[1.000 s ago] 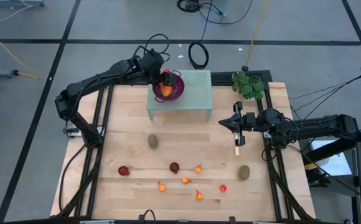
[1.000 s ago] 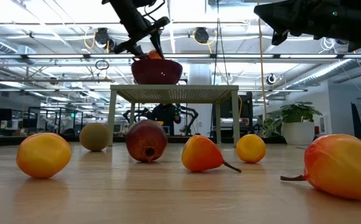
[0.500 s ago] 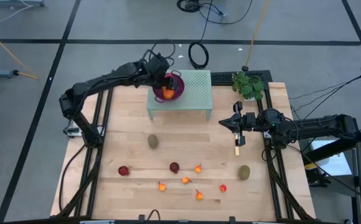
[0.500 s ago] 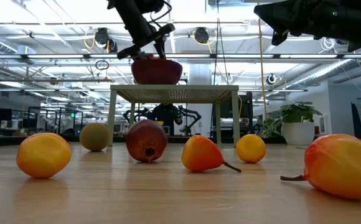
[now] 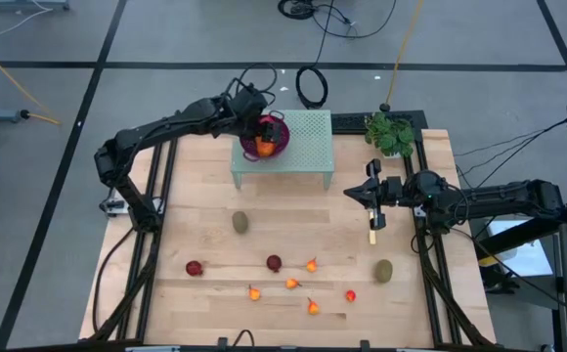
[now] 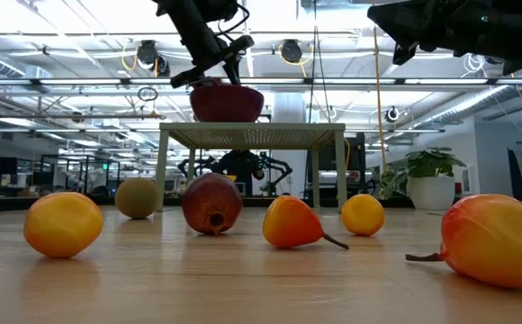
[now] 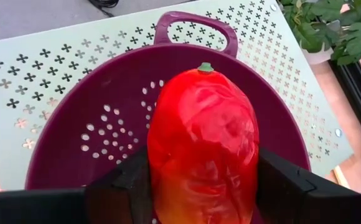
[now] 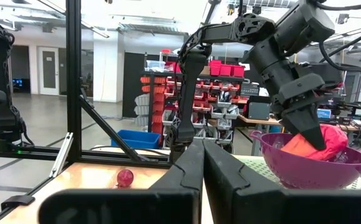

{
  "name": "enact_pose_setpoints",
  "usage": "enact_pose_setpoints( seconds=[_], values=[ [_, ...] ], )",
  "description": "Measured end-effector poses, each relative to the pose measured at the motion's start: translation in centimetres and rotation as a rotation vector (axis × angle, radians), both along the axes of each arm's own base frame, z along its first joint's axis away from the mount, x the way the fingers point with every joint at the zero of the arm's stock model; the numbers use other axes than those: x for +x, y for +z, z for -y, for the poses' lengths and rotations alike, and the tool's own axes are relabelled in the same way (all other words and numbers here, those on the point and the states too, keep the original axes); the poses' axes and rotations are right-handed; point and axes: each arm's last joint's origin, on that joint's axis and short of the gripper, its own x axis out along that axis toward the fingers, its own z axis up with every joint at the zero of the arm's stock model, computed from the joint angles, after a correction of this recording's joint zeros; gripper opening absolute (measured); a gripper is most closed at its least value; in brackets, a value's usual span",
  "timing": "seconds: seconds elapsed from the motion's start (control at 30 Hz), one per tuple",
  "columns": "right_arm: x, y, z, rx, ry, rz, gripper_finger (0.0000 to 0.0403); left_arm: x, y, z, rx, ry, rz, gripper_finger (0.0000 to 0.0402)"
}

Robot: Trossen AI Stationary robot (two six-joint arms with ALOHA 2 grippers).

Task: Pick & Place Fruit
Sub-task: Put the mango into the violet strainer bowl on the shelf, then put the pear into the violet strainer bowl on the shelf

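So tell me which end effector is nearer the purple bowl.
Left. The left end effector is inside the purple bowl, holding the big red fruit. The right end effector hangs shut over the table's right side, well away from the bowl.

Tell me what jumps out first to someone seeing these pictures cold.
The left gripper holds a big red-orange fruit over the purple bowl, which sits on a pale green perforated stand at the table's far edge. Small fruits lie scattered across the near wooden table. The right gripper waits at the right side, fingers shut.
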Motion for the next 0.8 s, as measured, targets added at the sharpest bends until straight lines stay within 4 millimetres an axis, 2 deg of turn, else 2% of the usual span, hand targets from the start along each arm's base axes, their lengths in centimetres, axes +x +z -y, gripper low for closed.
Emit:
enact_pose_setpoints(
  seconds=[0.47,0.63,0.8],
  values=[
    [0.0,0.0,0.0,0.001,0.001,0.0,0.0001,0.0,0.0,0.0,0.01,-0.022,-0.007,0.029],
    [0.0,0.0,0.0,0.001,0.001,0.0,0.0001,-0.1,0.1,0.0,-0.017,-0.036,0.014,0.0302],
    [0.0,0.0,0.0,0.001,0.001,0.0,0.0001,-1.0,1.3,-0.6,-0.05,-0.037,0.09,0.0303]
  ],
)
